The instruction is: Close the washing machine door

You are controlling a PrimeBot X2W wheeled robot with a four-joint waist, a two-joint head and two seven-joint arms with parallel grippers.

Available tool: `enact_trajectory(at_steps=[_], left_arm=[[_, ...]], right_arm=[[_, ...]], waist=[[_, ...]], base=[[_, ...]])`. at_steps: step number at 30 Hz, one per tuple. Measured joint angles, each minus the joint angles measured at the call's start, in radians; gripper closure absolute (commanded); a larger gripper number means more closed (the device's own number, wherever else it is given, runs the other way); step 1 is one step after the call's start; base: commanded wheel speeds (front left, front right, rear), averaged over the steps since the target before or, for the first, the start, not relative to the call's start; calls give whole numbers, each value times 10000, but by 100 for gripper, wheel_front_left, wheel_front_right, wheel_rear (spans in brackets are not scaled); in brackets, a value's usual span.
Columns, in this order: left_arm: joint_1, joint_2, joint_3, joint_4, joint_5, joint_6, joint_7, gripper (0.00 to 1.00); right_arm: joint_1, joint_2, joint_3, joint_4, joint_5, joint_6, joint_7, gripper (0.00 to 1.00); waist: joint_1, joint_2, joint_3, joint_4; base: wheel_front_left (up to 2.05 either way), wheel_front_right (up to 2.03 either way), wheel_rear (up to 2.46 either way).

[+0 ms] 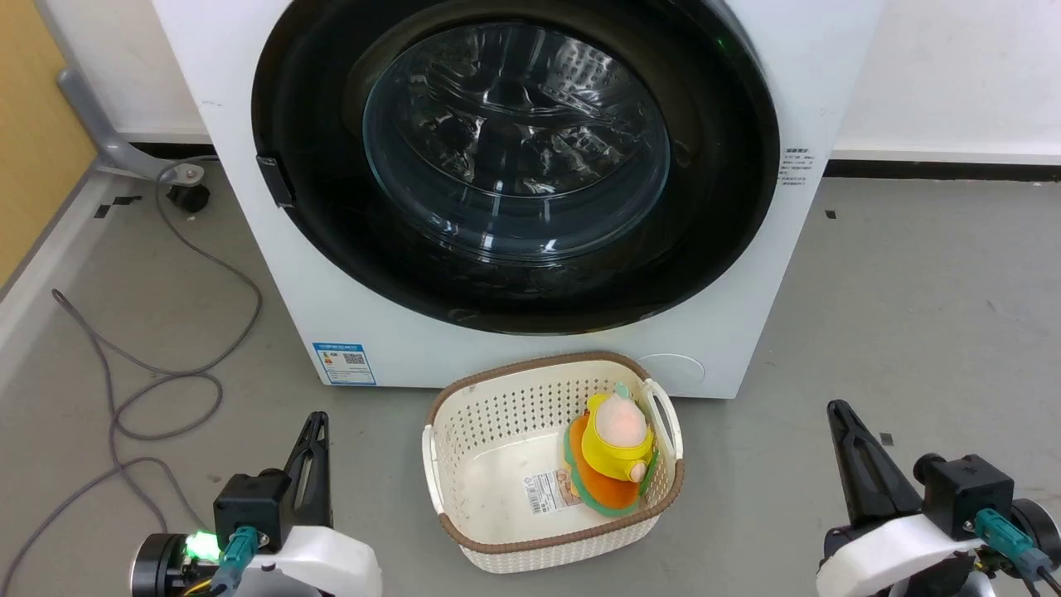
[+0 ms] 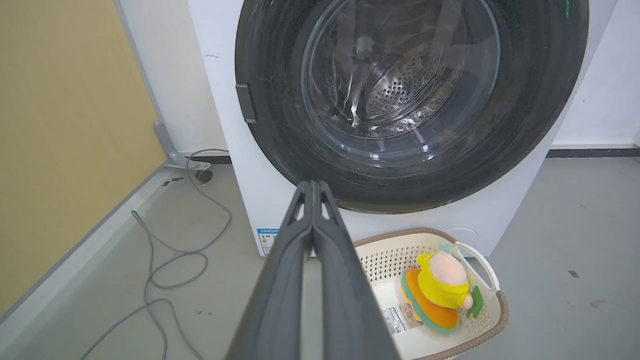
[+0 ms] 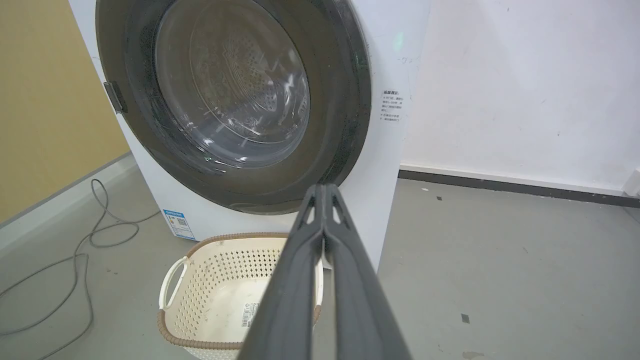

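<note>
**Head view.** The washing machine [image 1: 398, 348] occupies the upper field from 10 to 2 o'clock. The washing machine door [image 1: 515, 141] lies flat against the machine's white front, and its glossy black rim meets the panel all round. The perforated steel drum shows through the bulging glass bowl. A small dark latch tab [image 1: 275, 181] sits on the rim at 9 o'clock of the door. The blue-and-white sticker [image 1: 344, 363] is low on the front, at 7 o'clock of the door. A block of printed text [image 1: 800, 166] is on the front at 3 o'clock of the door.

On the grey floor [image 1: 912, 332], at 6 o'clock of the view and just in front of the machine, stands the cream perforated basket [image 1: 530, 365]. It holds a yellow and orange plush toy [image 1: 615, 448], which lies against the wall at 3 o'clock of the basket. A grey cable [image 1: 191, 365] loops over the floor at 8 o'clock.

The left gripper [image 1: 317, 417] is at 7 o'clock and the right gripper [image 1: 837, 408] at 4 o'clock. Both are well apart from the door and the basket.

**Left wrist view.** The left gripper [image 2: 312, 184] has its fingers pressed together, clenched on nothing. It points toward 7 o'clock of the door [image 2: 400, 85].

**Right wrist view.** The right gripper [image 3: 325, 187] is likewise clenched and empty. Its tip lies before the machine's front at 5 o'clock of the door [image 3: 232, 95].
</note>
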Motion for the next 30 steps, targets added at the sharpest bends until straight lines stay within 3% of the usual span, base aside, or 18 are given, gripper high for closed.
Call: enact_trajectory(at_steps=[30], left_arm=[[-13,-6,125,-194,21,-249,612,100]], right_arm=[[0,0,77,-199,-458,0,633,100]], waist=[[0,0,-60,-107]], base=[[0,0,0]])
